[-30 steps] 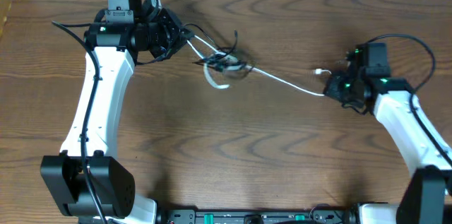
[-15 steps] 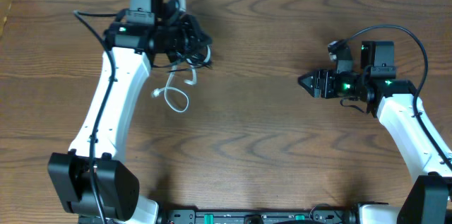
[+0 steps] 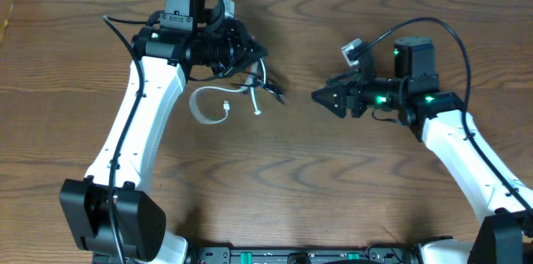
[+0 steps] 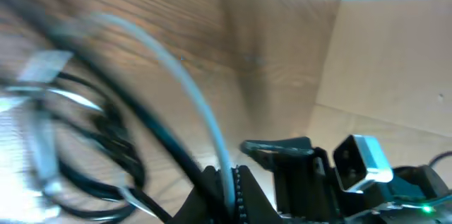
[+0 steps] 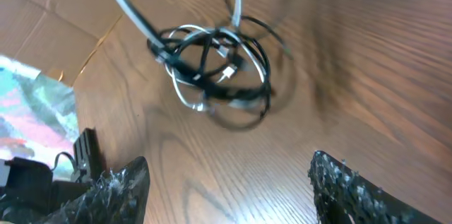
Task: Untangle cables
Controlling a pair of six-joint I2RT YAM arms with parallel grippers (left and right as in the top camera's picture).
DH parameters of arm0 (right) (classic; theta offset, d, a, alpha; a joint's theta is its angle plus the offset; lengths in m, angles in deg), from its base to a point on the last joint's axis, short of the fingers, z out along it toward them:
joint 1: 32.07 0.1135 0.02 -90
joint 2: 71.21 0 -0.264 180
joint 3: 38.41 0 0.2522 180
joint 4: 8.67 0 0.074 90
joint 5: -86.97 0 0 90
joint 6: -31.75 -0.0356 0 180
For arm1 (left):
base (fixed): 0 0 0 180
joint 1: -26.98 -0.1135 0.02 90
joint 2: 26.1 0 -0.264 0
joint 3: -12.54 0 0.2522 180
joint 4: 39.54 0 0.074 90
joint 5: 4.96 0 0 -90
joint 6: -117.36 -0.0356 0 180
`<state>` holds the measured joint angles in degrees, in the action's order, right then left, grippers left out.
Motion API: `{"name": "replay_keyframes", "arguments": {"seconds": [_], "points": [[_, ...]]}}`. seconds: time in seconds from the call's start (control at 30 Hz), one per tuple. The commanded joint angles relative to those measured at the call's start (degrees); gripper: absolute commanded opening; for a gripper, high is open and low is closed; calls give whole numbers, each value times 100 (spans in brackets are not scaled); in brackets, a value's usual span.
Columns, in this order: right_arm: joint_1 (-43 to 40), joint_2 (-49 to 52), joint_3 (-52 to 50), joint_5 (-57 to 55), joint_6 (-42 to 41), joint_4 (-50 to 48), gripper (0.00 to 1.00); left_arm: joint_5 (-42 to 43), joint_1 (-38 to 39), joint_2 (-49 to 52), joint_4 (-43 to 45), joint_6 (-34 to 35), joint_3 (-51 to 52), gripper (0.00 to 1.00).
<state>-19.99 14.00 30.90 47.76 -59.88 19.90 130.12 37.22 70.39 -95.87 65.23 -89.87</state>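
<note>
The white cable [image 3: 198, 102] hangs in a slack loop in the air below my left gripper [image 3: 252, 54], with its small plug ends hanging to the right of the loop. In the left wrist view that gripper [image 4: 232, 179] is shut on the white cable [image 4: 205, 118], and the black cable [image 4: 113, 128] coils blurred to the left of it. The black cable [image 3: 273, 91] hangs tangled under the left gripper. My right gripper [image 3: 320, 97] points left at the bundle and stands open, a short way off. From the right wrist, its gripper [image 5: 226, 189] holds nothing and the tangle [image 5: 212, 68] lies ahead.
The wooden table [image 3: 333, 189] runs to a pale wall at the back. A cardboard panel [image 5: 42, 26] shows at the left in the right wrist view. Thick black arm cables [image 3: 433, 27] arch over the right arm.
The right gripper let go of the white cable's end, opened and swung left toward the bundle. The left arm shifted right with the tangle. The once taut white cable fell into a loop.
</note>
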Motion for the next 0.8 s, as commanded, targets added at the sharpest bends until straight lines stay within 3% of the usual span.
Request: {"name": "replay_keyframes", "arguments": {"seconds": [0.0,0.43,0.77], "points": [[197,-28,127,-7,39,-162,69,608,13,-138,68,76,-61,8],[463,546,125,-26,710,-896,76,1626,13,-138,380,240,-61,8],[970,826,125,-133,774,-1993,72,2271,13,-138,389,297,-61,8]]}}
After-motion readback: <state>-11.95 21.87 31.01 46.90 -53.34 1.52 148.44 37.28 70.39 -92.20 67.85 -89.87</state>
